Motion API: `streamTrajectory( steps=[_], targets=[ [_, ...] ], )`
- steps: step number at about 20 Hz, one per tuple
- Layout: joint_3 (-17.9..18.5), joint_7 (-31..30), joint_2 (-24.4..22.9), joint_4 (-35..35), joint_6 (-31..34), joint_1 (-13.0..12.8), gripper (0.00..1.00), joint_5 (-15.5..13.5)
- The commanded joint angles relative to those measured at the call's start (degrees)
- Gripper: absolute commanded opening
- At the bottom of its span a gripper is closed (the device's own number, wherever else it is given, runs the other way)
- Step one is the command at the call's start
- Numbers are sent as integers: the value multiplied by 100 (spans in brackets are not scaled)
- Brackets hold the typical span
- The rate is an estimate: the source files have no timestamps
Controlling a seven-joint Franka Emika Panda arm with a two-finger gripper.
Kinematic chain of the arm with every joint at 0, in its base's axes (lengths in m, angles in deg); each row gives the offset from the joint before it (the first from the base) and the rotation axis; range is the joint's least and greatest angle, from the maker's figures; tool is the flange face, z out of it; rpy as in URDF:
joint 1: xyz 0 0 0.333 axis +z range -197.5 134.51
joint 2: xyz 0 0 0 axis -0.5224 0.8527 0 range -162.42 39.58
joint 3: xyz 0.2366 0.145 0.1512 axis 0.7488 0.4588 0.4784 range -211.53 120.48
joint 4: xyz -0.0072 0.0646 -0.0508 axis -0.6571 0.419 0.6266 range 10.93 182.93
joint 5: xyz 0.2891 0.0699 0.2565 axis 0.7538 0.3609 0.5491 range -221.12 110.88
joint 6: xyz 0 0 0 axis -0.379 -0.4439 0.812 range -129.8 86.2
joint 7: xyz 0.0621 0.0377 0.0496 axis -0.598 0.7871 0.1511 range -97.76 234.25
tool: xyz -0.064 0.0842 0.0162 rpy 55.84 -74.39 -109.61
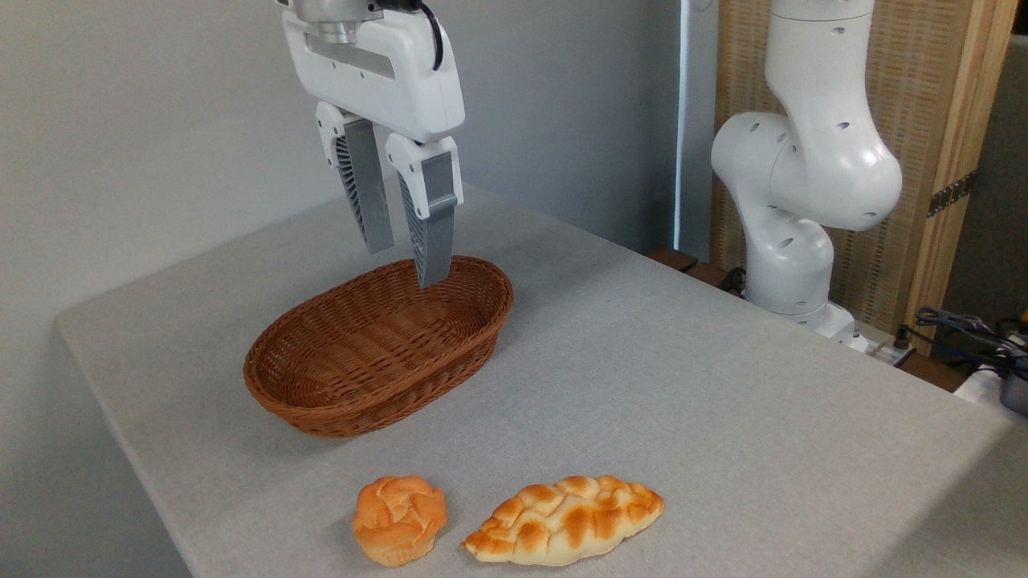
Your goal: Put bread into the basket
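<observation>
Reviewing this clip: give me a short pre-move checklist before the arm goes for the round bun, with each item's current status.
1. Gripper empty, with a gap between the fingers: ok.
2. Bread on the table, nothing covering it: ok.
3. Braided loaf apart from the bread: ok, though the gap is narrow.
4. Basket empty and upright: ok.
5. Gripper above the bread: not ok, it hangs over the basket.
6. Finger gap wide enough for the bread: cannot tell.

White two-finger tool [407, 265] with grey ribbed finger pads [431, 233]: hangs over the table's far left portion, pointing down, slightly tilted, jaws parted by a wide gap, holding nothing. White jointed robot arm [803, 168]: base stands upright past the table's far right edge.
</observation>
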Motion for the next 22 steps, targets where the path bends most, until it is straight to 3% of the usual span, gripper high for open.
streamTrajectory(
  steps=[1,12,15,17,22],
  targets=[
    [45,81,-45,5,87,11,100,-50],
    [45,99,-45,23,26,20,100,-41],
    [54,90,-27,136,-753,63,100,-33],
    [54,99,-27,329,-1335,274,100,-41],
    [11,108,-63,926,-1689,371,100,-41]
  ],
)
